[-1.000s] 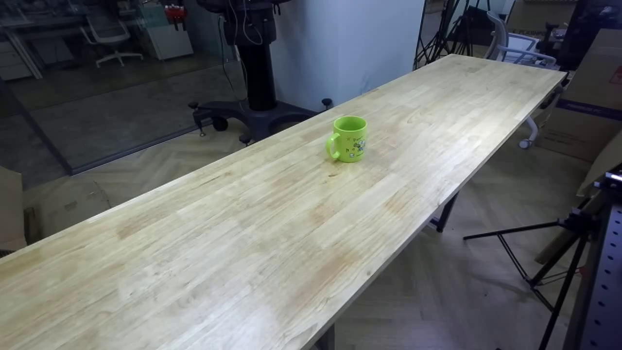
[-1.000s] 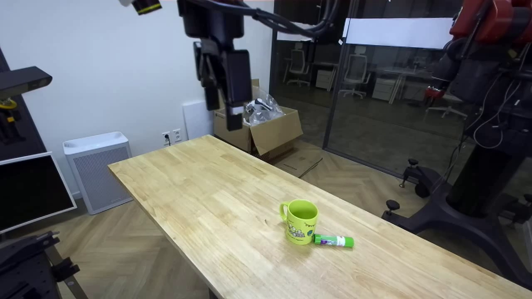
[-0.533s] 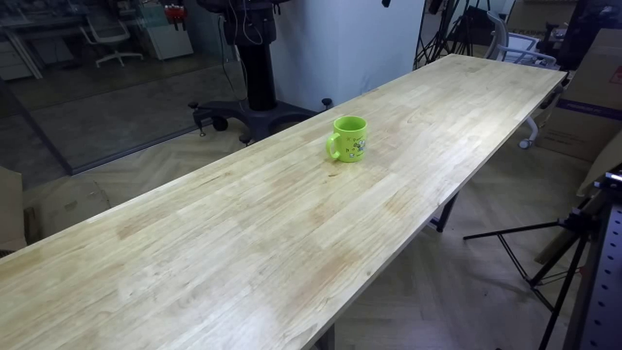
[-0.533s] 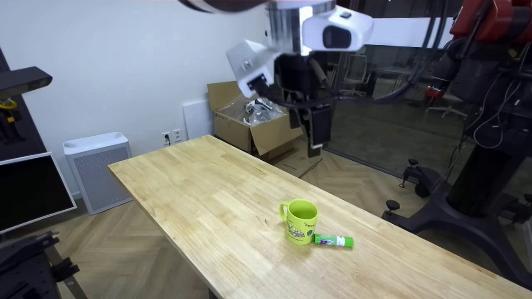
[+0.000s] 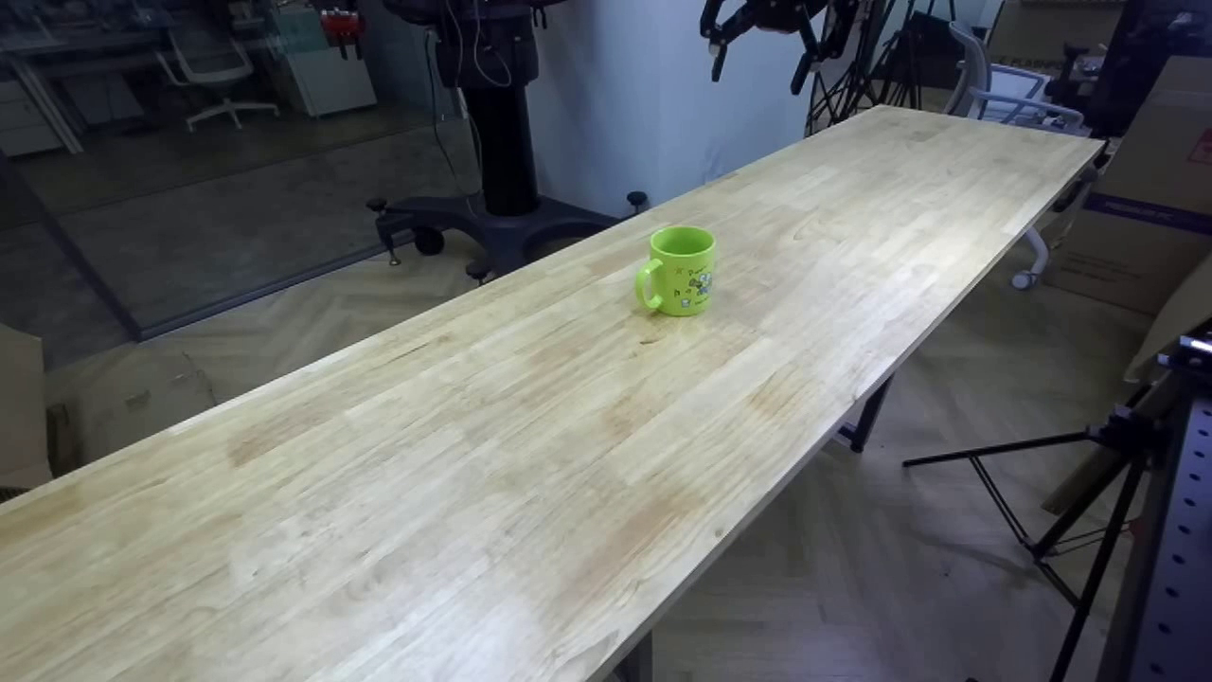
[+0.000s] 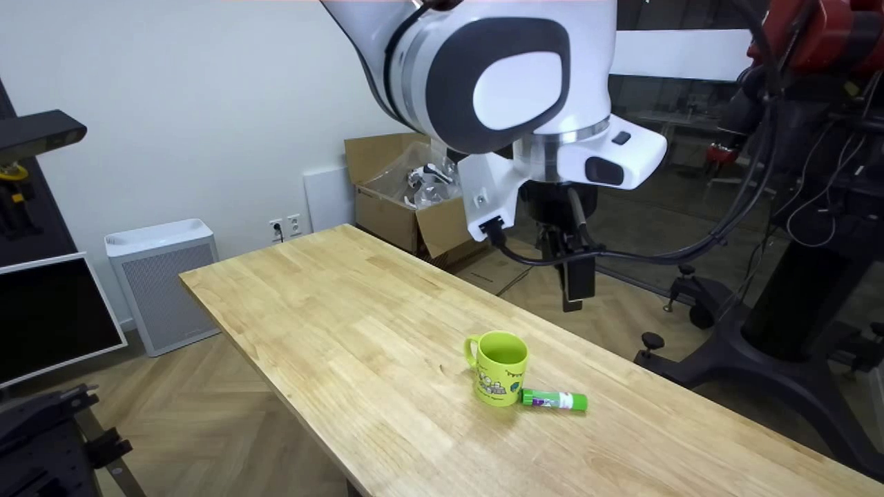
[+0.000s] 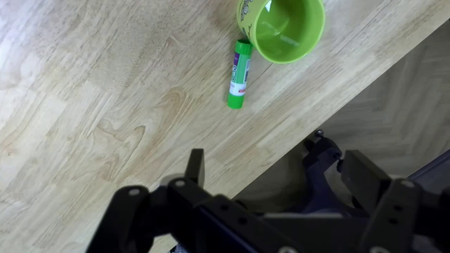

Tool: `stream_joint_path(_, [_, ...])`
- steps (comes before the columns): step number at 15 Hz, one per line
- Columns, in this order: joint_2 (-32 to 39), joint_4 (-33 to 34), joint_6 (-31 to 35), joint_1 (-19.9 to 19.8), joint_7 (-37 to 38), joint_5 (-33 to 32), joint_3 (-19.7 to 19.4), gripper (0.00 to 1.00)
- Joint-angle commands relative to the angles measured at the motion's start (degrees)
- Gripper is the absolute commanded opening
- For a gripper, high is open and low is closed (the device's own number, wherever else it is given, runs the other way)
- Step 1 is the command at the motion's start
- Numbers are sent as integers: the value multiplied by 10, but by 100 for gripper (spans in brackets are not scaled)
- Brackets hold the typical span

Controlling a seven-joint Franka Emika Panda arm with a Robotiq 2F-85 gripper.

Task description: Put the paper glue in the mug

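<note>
The lime-green mug (image 5: 680, 273) stands upright on the wooden tabletop (image 5: 530, 426). It also shows in an exterior view (image 6: 498, 369) and, cut by the top edge, in the wrist view (image 7: 286, 38); it looks empty inside. The paper glue is a green stick (image 6: 554, 400) lying on its side, one end at the mug's base. It also shows in the wrist view (image 7: 239, 74); in an exterior view the mug hides it. My gripper (image 7: 276, 156) is open and empty, its fingers wide apart. It hangs in the air (image 5: 760, 76) near the table's long edge, apart from mug and glue.
A black wheeled stand base (image 6: 753, 359) is on the floor beside the table's long edge. An open cardboard box (image 6: 394, 214) stands behind the table's far end. A tripod (image 5: 1089, 511) stands beyond the opposite long edge. A cable (image 6: 663, 257) hangs from the wrist.
The arm has moved down and to the right in an exterior view, and the open gripper has come into the top of an exterior view. The mug and the glue have not moved.
</note>
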Motion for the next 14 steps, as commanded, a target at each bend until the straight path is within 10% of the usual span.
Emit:
stream_joint_path(1, [1, 4, -3, 8, -5, 6, -8, 100])
stream_joint_path(14, [192, 203, -137, -59, -65, 119, 10, 100])
